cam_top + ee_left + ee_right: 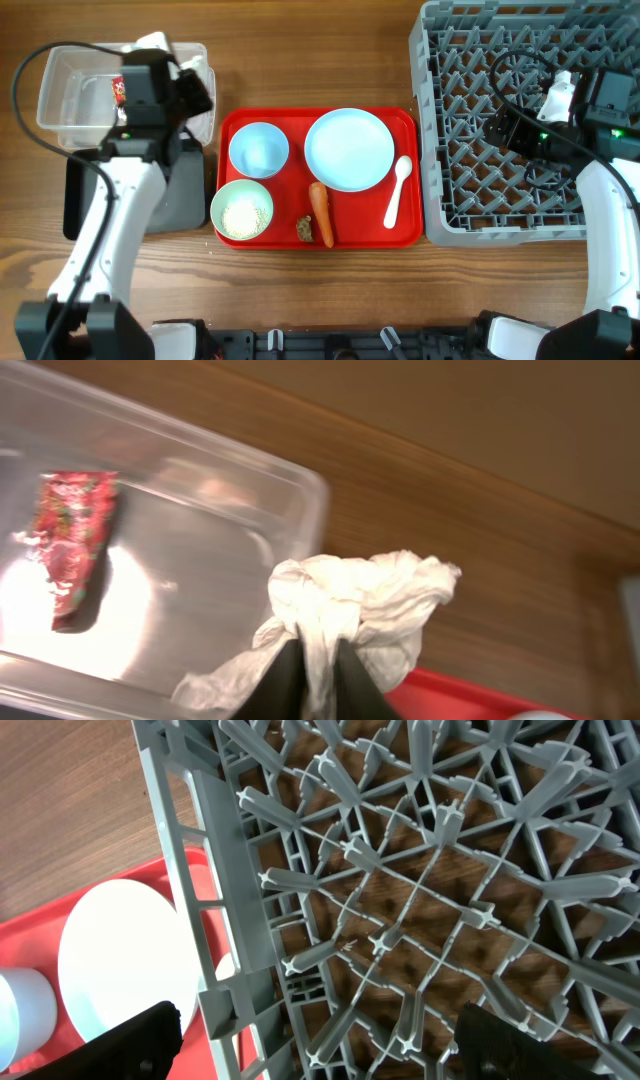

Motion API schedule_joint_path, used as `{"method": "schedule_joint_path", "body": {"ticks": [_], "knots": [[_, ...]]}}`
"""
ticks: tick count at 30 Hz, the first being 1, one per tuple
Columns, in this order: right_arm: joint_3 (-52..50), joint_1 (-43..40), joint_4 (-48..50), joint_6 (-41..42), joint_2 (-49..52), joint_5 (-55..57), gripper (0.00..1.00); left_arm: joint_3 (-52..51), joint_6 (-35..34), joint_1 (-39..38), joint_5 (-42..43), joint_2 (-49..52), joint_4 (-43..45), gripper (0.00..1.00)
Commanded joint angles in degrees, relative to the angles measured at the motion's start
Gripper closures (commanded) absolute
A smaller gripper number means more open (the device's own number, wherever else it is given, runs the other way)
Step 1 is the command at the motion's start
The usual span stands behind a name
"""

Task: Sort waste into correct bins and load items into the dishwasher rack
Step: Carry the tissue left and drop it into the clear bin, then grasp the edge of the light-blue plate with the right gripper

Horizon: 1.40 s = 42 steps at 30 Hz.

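Fingers point(352, 678) of the left gripper point(318, 670) are pinched narrow on the crumpled white tissue point(350, 600), which billows out above them in the wrist view and overlaps the right-hand corner of the clear tub point(200, 490). The tub's open floor, with the red-and-white wrapper point(72, 545) lying in it, sits left of the fingers. The drop probably needs a small shift leftward in frame first, or the tissue may slip outside the wall. Meanwhile the right gripper point(318, 1025) hangs spread wide and empty over the dishwasher rack point(400, 920), well apart from the tub.
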Motion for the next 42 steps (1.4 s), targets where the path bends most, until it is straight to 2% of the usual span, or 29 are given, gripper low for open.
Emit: {"method": "schedule_joint_path", "body": {"ticks": [1, 4, 9, 13, 17, 21, 26, 30, 38, 42], "knots": [[0.55, 0.13, -0.07, -1.14, -0.52, 0.94, 0.1, 0.22, 0.13, 5.77, -1.38, 4.44, 1.29, 0.83], [0.55, 0.13, -0.07, -1.11, -0.52, 0.94, 0.1, 0.22, 0.15, 8.26, -1.4, 6.6, 2.19, 0.83], [0.55, 0.13, -0.11, -1.07, -0.52, 0.94, 0.1, 0.22, 0.15, 9.81, -1.38, 7.69, 2.75, 0.66], [0.55, 0.13, 0.02, -1.18, -0.52, 0.94, 0.1, 0.22, 0.13, 9.84, -0.76, 5.62, 1.31, 0.62], [0.57, 0.15, 0.31, -1.2, -0.55, 0.94, 0.11, 0.22, -0.09, 9.33, 3.06, 0.9, -5.33, 0.6], [1.57, 1.16, 0.17, -1.22, -1.03, 0.94, 0.16, 0.22, -0.74, 7.65, 3.48, -4.04, -18.18, 0.56], [5.25, 8.11, 1.11, -3.15, -1.88, 1.09, 0.15, 0.22, -0.98, 4.59, 3.43, -4.63, -32.0, 0.43], [6.67, 16.57, 3.63, -5.9, -1.86, 1.49, 0.15, 0.2, -3.15, 2.58, 3.43, -4.35, -37.73, 0.37], [6.64, 30.45, 5.86, -5.68, 5.22, 8.87, 0.15, 0.2, -3.15, 0.83, 3.41, -4.35, -38.45, 0.34], [6.64, 32.81, 6.43, -4.28, 11.63, 9.75, 0.19, 0.2, -3.15, 0.83, 3.41, -4.35, -38.32, 0.34]]}}
